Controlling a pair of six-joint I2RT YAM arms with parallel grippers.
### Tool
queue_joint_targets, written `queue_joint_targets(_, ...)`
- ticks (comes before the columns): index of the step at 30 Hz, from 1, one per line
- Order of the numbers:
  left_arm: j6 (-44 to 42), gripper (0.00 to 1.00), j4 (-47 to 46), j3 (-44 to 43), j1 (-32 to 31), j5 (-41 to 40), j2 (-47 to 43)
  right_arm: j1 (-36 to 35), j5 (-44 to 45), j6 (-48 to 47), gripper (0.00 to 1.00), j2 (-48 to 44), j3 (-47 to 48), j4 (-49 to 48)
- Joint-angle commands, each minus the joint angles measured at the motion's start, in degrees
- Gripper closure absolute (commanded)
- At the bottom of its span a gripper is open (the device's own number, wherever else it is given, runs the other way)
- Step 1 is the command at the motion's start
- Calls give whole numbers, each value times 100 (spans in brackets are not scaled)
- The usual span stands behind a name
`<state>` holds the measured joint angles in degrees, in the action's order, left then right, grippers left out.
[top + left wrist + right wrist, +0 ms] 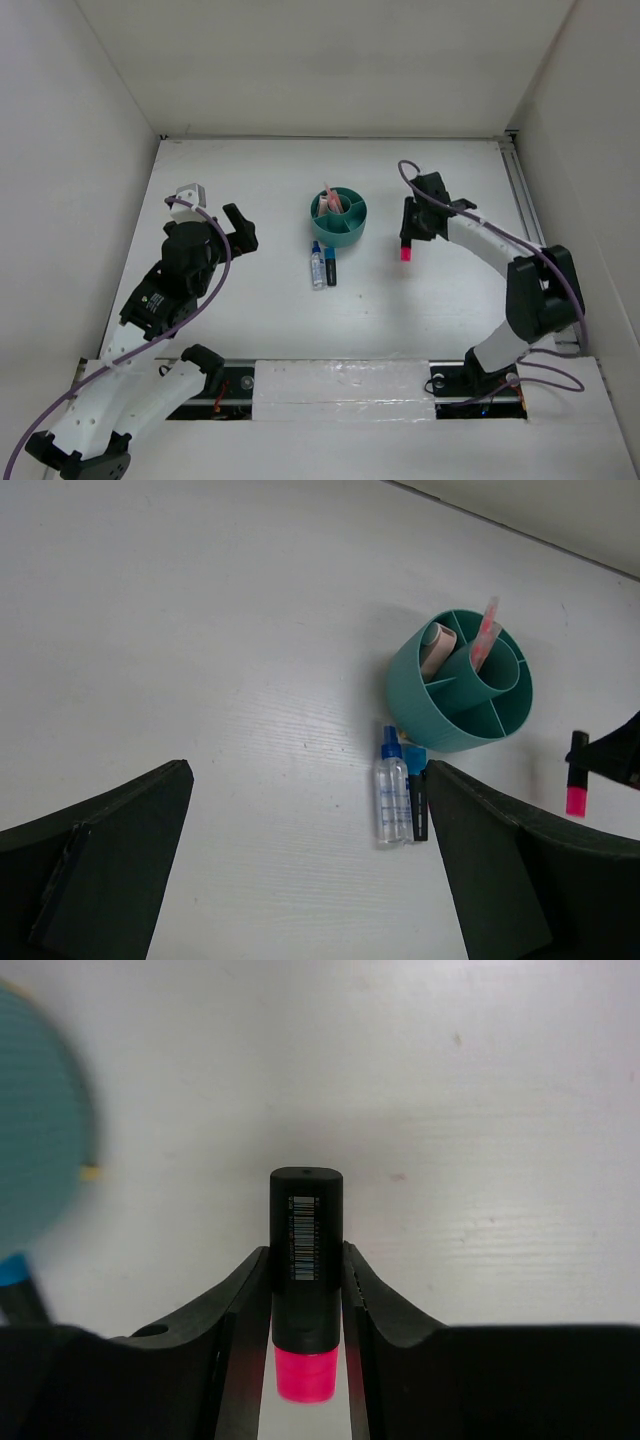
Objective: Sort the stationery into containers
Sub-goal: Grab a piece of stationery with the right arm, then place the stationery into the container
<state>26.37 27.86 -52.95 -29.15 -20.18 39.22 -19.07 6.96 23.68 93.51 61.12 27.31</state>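
White table point(250, 320) under me, my right jaws pinch the pink highlighter point(305, 1250) by its black body at centre right, well apart from the teal organizer point(340, 236), left jaws spread; gripped near one end, it could swing or slip.

A flat white table with a matt painted top point(270, 330) filled the middle of the top view. Three plain white walls stood around it: a back wall point(330, 60), a left wall point(60, 180) and a right wall point(590, 130). A thin grey metal rail point(522, 195) ran along the right edge of the table, just beside the right wall. A glossy white strip point(340, 390) lay across the near edge. In the right wrist view the table surface showed a few small faint marks.
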Motion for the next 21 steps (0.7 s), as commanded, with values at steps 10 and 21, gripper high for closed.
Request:
queue_joint_targets(10, -18, 0, -167, 30, -3, -108, -12, -281, -1487, -181, 100, -1002, 534, -3308)
queue_joint_targets(21, -18, 0, -219, 30, -3, -56, 42, -405, -2576, -13, 100, -422, 6, -6173)
